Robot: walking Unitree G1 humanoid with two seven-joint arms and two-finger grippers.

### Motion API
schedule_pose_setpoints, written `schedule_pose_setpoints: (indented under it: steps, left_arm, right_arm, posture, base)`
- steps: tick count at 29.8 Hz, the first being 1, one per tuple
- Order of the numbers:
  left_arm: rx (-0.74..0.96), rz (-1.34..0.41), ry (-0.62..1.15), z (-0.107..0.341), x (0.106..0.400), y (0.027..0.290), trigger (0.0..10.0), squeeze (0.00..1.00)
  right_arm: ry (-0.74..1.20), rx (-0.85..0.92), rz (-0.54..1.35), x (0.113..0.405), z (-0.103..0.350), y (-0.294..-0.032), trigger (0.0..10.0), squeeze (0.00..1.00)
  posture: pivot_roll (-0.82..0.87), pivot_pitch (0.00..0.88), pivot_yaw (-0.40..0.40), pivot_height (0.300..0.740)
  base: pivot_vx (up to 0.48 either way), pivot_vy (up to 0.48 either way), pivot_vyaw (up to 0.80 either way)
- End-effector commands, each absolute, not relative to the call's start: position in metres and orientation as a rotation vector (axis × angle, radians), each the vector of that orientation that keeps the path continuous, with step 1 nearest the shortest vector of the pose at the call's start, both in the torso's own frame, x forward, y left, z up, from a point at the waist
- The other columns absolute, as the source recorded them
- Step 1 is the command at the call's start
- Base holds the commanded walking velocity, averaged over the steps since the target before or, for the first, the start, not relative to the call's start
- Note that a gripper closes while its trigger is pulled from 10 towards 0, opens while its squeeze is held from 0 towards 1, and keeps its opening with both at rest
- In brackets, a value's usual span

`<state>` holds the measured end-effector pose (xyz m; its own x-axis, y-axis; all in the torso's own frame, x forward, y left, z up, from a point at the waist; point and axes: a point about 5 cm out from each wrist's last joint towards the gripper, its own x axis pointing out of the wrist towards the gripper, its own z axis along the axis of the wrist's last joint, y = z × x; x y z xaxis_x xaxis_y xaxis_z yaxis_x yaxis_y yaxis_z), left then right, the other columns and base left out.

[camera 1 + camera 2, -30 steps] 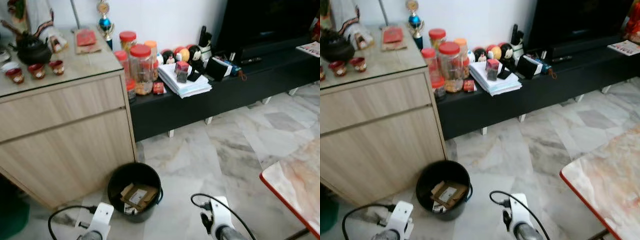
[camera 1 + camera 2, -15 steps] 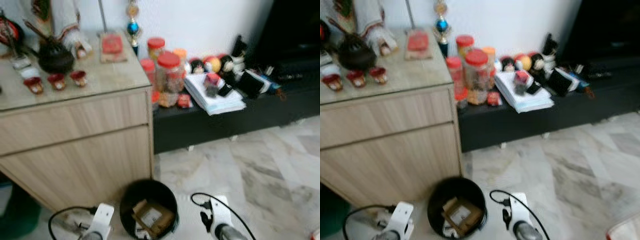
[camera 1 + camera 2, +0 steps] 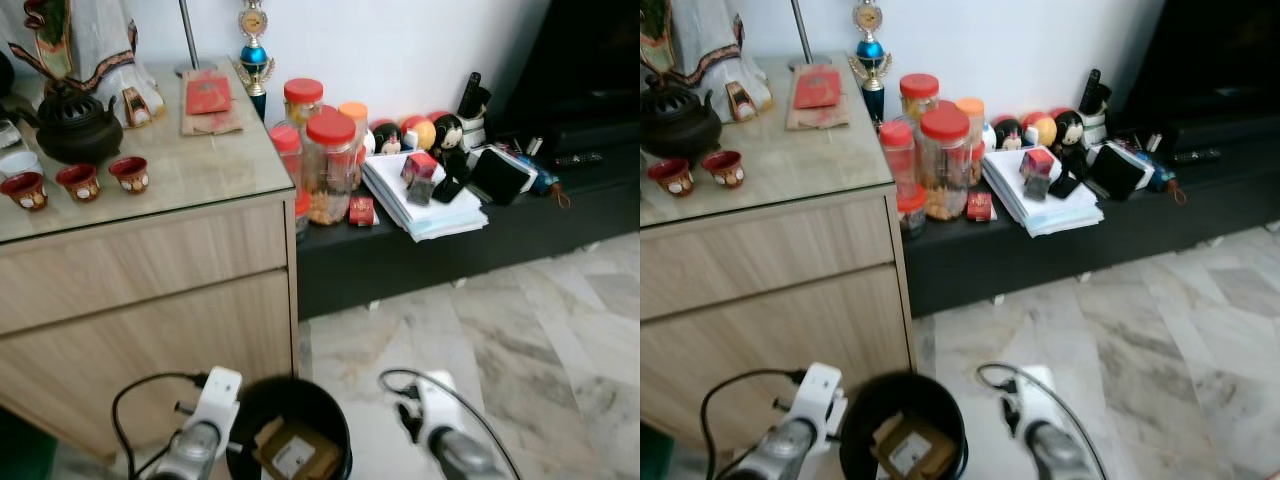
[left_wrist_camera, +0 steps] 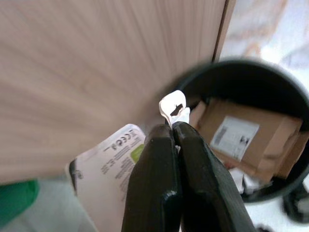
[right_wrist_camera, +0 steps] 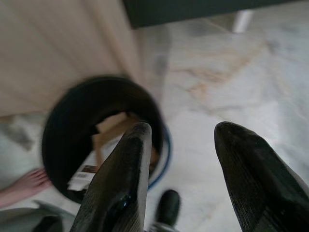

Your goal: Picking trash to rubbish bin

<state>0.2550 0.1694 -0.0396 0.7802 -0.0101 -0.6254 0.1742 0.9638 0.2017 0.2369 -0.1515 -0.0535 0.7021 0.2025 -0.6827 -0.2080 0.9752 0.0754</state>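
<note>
Left pincer (image 4: 173, 126) clenched on a white wrapper (image 4: 108, 166), held just beside the bin (image 4: 285, 87) rim, likely for dropping in; right pincer (image 5: 181, 140) released, spread near the bin

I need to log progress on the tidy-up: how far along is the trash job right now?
Done: a brown cardboard box already lies in the round black rubbish bin. In hand: the left gripper is shut on a white plastic wrapper, beside the bin's rim, not over it. Left: carry it over the opening and release. The right gripper is open.
</note>
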Motion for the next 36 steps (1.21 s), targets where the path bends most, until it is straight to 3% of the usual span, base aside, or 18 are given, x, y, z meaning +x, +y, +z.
schedule_pose_setpoints:
  steps: [1,4,6,10,33,34,35,36]
  left_arm:
    - [0.248,-0.125,0.629,-0.033,0.263,0.163,10.0,0.00]
    - [0.251,-0.134,0.589,-0.026,0.272,0.161,10.0,0.00]
    - [0.259,-0.147,0.515,-0.012,0.286,0.157,10.0,0.00]
    - [0.225,-0.142,0.455,-0.002,0.295,0.155,10.0,0.00]
    - [0.030,-0.299,0.384,0.014,0.307,0.109,10.0,0.00]
    - [0.028,-0.301,0.384,0.013,0.307,0.109,10.0,0.62]
    - [0.024,-0.302,0.388,0.012,0.306,0.109,10.0,1.00]
    - [0.022,-0.300,0.390,0.012,0.306,0.109,10.0,1.00]
  right_arm:
    - [0.731,-0.013,0.263,0.245,-0.047,-0.153,10.0,0.00]
    - [0.699,0.003,0.330,0.254,-0.040,-0.146,10.0,0.00]
    - [0.618,0.029,0.473,0.270,-0.023,-0.127,10.0,0.00]
    - [0.563,0.024,0.521,0.281,-0.012,-0.117,10.0,0.00]
    - [0.478,0.015,0.588,0.288,0.000,-0.115,10.0,0.00]
    - [0.478,0.014,0.589,0.288,0.000,-0.115,10.0,0.00]
    - [0.478,0.013,0.591,0.288,0.000,-0.115,10.0,0.00]
    - [0.478,0.013,0.593,0.288,0.000,-0.115,10.0,0.00]
  posture:
    - [0.03,0.050,-0.009,0.740]
    - [0.02,0.050,-0.011,0.740]
    - [0.02,0.054,-0.012,0.740]
    - [0.01,0.064,-0.019,0.740]
    - [-0.04,0.142,-0.068,0.740]
    - [-0.04,0.143,-0.069,0.740]
    - [-0.04,0.143,-0.069,0.740]
    - [-0.04,0.143,-0.069,0.740]
  base:
    - [0.000,0.000,0.00]
    - [0.000,0.000,0.00]
    - [0.000,0.000,0.00]
    - [0.000,0.000,0.00]
    - [0.000,0.000,0.00]
    - [0.000,0.000,0.00]
    - [0.000,0.000,0.00]
    - [0.000,0.000,0.00]
